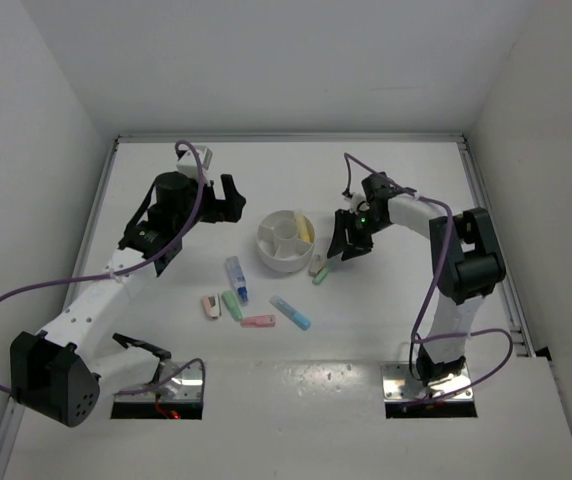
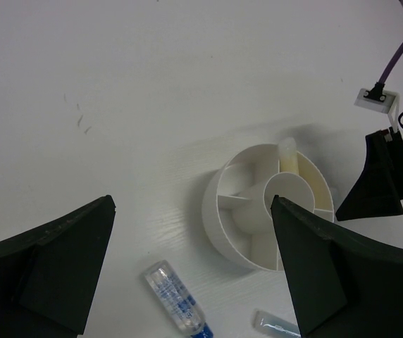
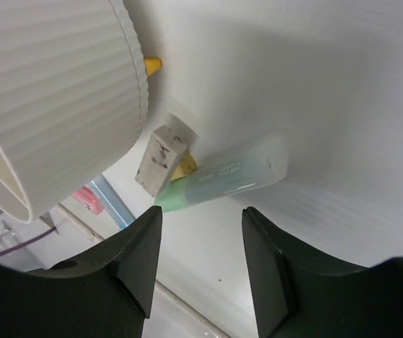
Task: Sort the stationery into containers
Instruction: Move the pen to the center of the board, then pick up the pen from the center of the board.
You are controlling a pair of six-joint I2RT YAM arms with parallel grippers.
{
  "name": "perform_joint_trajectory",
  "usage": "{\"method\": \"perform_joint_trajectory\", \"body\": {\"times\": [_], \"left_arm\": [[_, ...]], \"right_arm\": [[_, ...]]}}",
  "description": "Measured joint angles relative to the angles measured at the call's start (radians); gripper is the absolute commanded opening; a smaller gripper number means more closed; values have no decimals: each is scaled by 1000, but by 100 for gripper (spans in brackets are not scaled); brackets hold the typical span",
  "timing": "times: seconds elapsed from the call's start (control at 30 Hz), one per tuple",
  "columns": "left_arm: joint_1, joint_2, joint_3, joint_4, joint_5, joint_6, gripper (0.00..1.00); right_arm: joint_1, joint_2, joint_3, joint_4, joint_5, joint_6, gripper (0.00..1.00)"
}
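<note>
Left gripper [image 2: 193,211] wide apart, nothing between the fingers, hovering above the tabletop [image 1: 366,320] just left of the tub [image 1: 284,263]. Right gripper [image 3: 201,224] partly apart, gripping nothing, low on the tub's right side, fingertips pointed at the green piece [image 3: 222,179] without touching it.

Tub round, white, ribbed outside, with centre cup and radial dividers; upright mid-tabletop between the two arms. Pale yellow piece [image 2: 288,156] lying in the compartment on the right arm's side.

Green piece flat on the tabletop just beside the tub wall, clear cap end pointing away from the tub. Beige piece [image 3: 160,158] touching its other end, close against the tub. Yellow tip [image 3: 184,167] poking out between those two; rest of it hidden.

Remaining stationery loose on the tabletop in front of the tub, nearer the arm bases. White-blue piece [image 1: 236,279] closest to the tub. Then pink-white piece [image 1: 211,305], second green piece [image 1: 232,304], pink piece [image 1: 258,321] and blue piece [image 1: 291,313] in a rough row, near one another, all lying flat, none stacked.
</note>
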Motion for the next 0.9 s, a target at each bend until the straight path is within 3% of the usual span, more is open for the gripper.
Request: {"method": "perform_joint_trajectory", "body": {"times": [0.53, 0.77, 0.9], "left_arm": [[0, 0, 0, 0, -4, 0, 100], [0, 0, 0, 0, -7, 0, 100], [0, 0, 0, 0, -7, 0, 100]], "right_arm": [[-3, 116, 37, -2, -16, 76, 48], [15, 140, 98, -22, 81, 93, 37], [36, 144, 125, -43, 164, 94, 37]]}}
